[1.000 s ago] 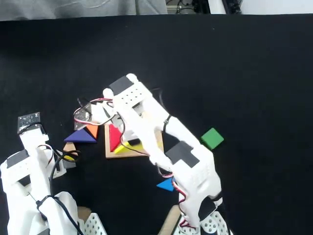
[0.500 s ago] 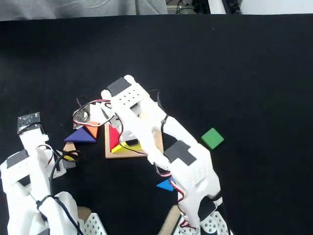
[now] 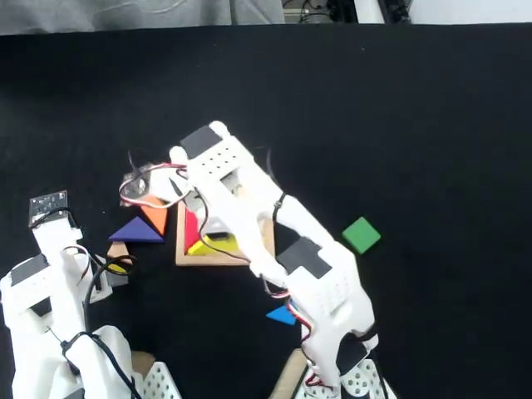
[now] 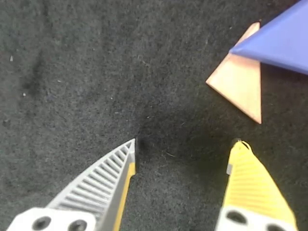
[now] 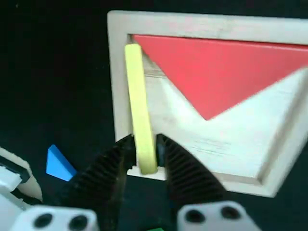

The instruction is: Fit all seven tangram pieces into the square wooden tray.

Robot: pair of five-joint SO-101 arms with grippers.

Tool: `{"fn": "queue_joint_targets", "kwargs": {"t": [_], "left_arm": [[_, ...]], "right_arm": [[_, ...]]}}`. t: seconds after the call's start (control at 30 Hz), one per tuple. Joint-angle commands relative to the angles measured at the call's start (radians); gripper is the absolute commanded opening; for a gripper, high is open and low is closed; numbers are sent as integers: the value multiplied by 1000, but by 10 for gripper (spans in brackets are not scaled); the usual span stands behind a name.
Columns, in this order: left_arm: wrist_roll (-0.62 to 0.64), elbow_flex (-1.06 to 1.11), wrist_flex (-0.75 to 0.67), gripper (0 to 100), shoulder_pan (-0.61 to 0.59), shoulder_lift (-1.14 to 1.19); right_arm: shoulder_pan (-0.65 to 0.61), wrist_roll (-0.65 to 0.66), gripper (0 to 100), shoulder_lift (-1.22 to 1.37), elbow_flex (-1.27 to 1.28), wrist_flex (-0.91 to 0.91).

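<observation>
- The left arm [image 3: 50, 283], lower left of the frame: white shell, black patches, looped black cable.
- The right arm [image 3: 274, 241], centre: white, black patches, rows of small holes, red and white wires.
- The left gripper [image 4: 185, 144]: one grey ribbed finger, one yellow.
- The right gripper [image 5: 144, 138]: black ribbed fingers, white mount.

We found the red triangular piece [image 5: 226, 72] inside the square wooden tray [image 5: 192, 21], the yellow flat piece [image 5: 139, 106] on edge along one wall.

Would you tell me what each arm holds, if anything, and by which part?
The right tool pinches the yellow piece, on edge, across its faces at one end. The left tool is open, holding nothing.
</observation>
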Motion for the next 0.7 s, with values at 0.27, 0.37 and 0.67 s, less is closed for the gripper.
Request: {"fn": "queue_joint_targets", "kwargs": {"t": [0.27, 0.37, 0.67], "left_arm": [[0, -2, -11, 302, -8, -18], [0, -2, -11, 302, -8, -18], [0, -2, -11, 302, -8, -18]], "right_arm": [[29, -38, 237, -15, -94, 21], [74, -44, 236, -22, -166, 9], [127, -278, 23, 120, -225, -189]]}}
